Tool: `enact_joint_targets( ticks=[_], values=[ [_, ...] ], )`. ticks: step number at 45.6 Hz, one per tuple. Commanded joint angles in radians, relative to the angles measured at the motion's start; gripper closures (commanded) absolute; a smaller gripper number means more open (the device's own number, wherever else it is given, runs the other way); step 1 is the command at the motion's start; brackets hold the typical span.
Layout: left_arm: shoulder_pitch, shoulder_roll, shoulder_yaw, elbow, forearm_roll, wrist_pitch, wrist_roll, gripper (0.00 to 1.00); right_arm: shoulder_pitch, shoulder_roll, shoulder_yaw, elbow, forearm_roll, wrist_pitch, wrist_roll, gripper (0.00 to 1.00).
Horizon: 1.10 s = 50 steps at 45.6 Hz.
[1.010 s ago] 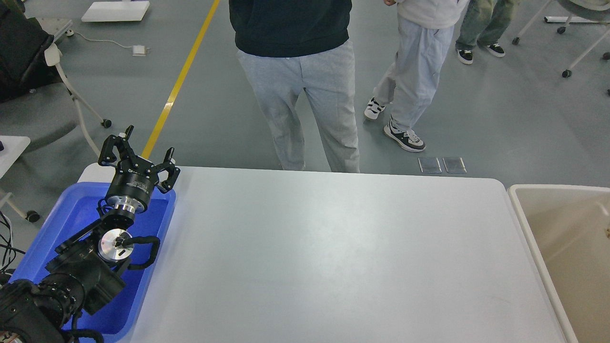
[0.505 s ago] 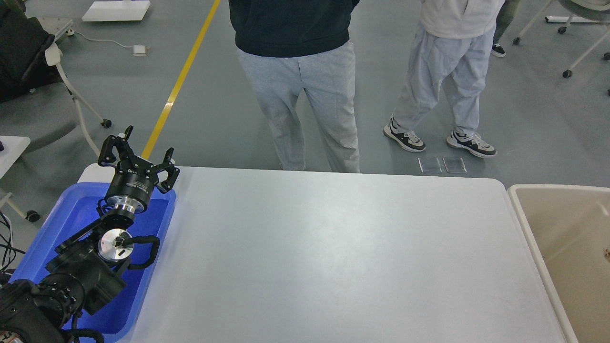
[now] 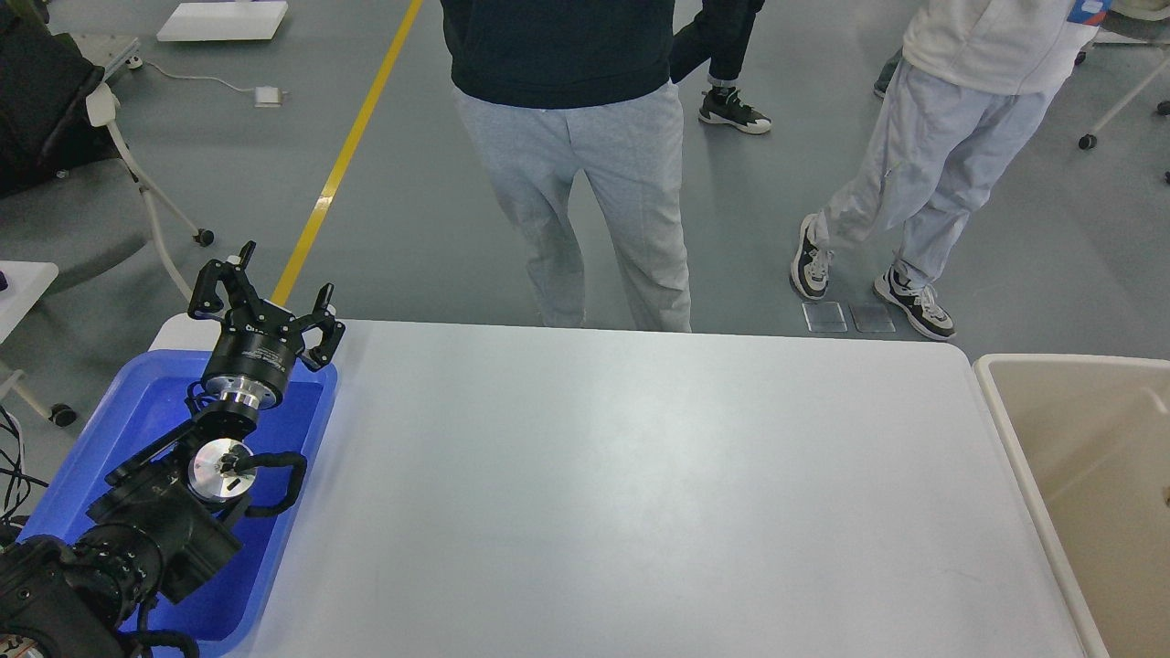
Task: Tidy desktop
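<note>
- The desktop [image 3: 640, 493] lies bare; tidying looks finished.
- The left gripper [image 3: 265, 297] hangs over the blue tray [image 3: 128, 411], fingers spread wide, holding nothing.

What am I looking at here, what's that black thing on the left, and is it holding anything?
This single picture is taken from a humanoid robot's own head, looking forward and down at its work area. The black jointed thing is the robot's left arm. At its far end is the left gripper, whose two fingers are spread open and hold nothing. It hangs above a blue tray at the left end of the desktop, a big white tabletop. No loose items show on the white surface. A beige bin stands at the right end. The right arm is not in view. Beyond the table, people stand on the grey floor, one in a dark top right at the far edge.
</note>
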Motion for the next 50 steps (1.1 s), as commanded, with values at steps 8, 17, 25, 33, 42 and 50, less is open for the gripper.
enact_joint_targets(
  ticks=[8, 17, 25, 33, 42, 50],
  values=[
    [0.002, -0.002, -0.002, 0.002, -0.002, 0.003, -0.002, 0.00, -0.001, 0.005, 0.006, -0.035, 0.001, -0.015, 0.006, 0.00],
    [0.002, 0.000, -0.002, 0.002, -0.002, 0.003, -0.002, 0.00, 0.001, 0.020, 0.160, -0.039, 0.006, -0.011, 0.006, 0.00],
    [0.002, 0.000, -0.003, 0.002, -0.002, 0.003, -0.002, 0.00, 0.008, 0.015, 0.397, -0.030, 0.012, 0.008, 0.003, 0.00],
    [0.002, 0.000, -0.003, 0.002, -0.002, 0.003, -0.002, 0.00, -0.015, -0.090, 0.588, 0.178, 0.012, 0.037, 0.004, 0.00],
    [0.002, 0.000, -0.003, 0.002, 0.000, 0.003, -0.002, 0.00, -0.087, -0.158, 0.785, 0.428, 0.001, 0.038, 0.012, 0.00],
    [0.002, 0.000, -0.003, 0.002, -0.002, 0.003, -0.002, 0.00, -0.223, -0.153, 0.915, 0.683, -0.008, 0.038, 0.088, 0.00]
  ],
)
